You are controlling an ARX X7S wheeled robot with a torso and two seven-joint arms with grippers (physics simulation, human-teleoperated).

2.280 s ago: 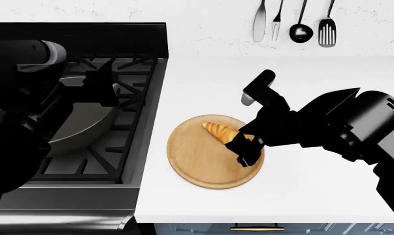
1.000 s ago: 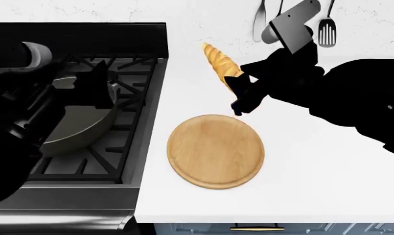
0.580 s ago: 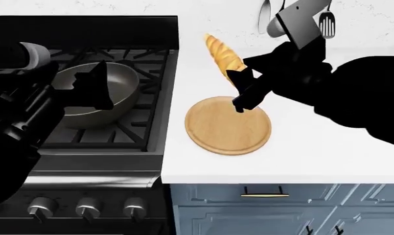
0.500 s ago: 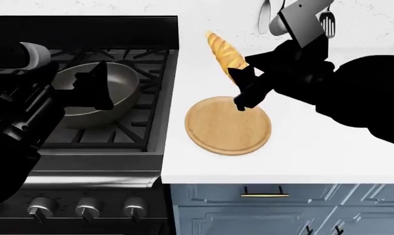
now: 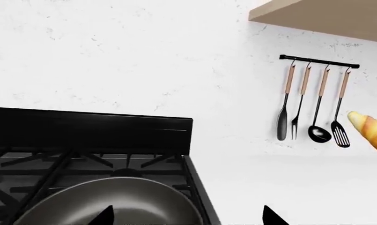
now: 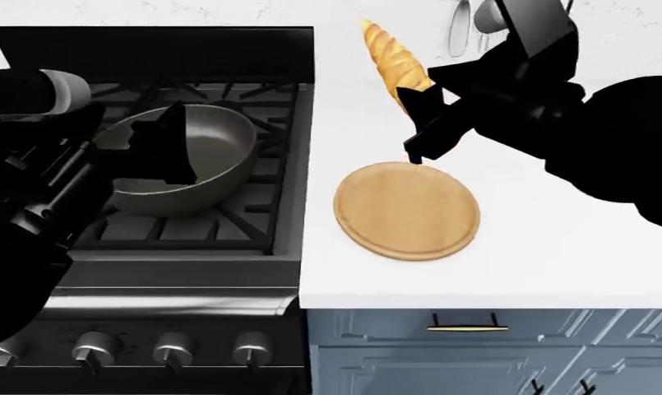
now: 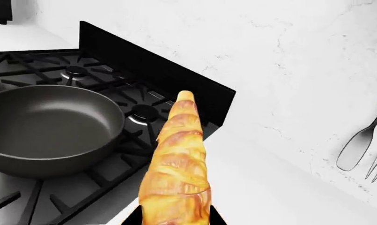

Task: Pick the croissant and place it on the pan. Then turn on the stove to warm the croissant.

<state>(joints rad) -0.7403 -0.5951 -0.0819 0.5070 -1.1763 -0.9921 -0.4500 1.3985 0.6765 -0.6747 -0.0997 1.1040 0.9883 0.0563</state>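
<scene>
- the stove (image 6: 177, 247) knobs sit nearest, at about 7 o'clock in the head view, untouched; warming waits on the pastry.
- the left gripper (image 6: 166, 152) hangs over the pan (image 6: 215, 136) at 9 o'clock; whether its jaws are parted cannot be told.
- the wooden board (image 6: 408, 210) lies bare at centre.
- the right gripper (image 6: 416, 111) clamps its jaws on the croissant (image 6: 395, 62) by one end, held aloft at 12 o'clock, likely to clear the pan's rim.
</scene>
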